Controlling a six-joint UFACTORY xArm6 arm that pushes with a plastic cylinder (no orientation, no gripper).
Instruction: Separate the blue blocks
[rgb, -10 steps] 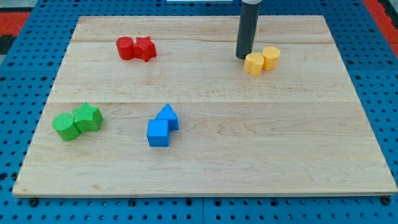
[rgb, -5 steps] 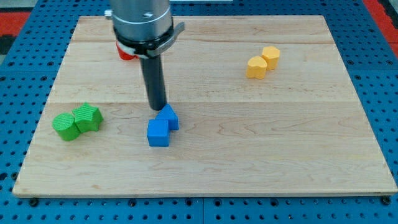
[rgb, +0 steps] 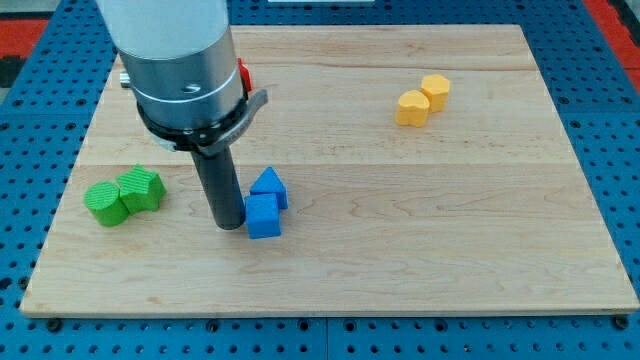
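Observation:
Two blue blocks sit together at the board's lower middle: a blue cube (rgb: 263, 217) in front and a blue triangular block (rgb: 269, 186) just behind it, touching. My tip (rgb: 229, 226) is down on the board right against the cube's left side. The arm's grey body rises above it toward the view's top left.
Two green blocks (rgb: 123, 195) touch at the view's left. Two yellow blocks (rgb: 421, 98) touch at the upper right. A red block (rgb: 242, 75) shows only as a sliver behind the arm. The wooden board (rgb: 450, 250) lies on a blue pegboard.
My tip came from beside the yellow blocks to the blue pair, then went round to the cube's left. The cube has shifted slightly to the right.

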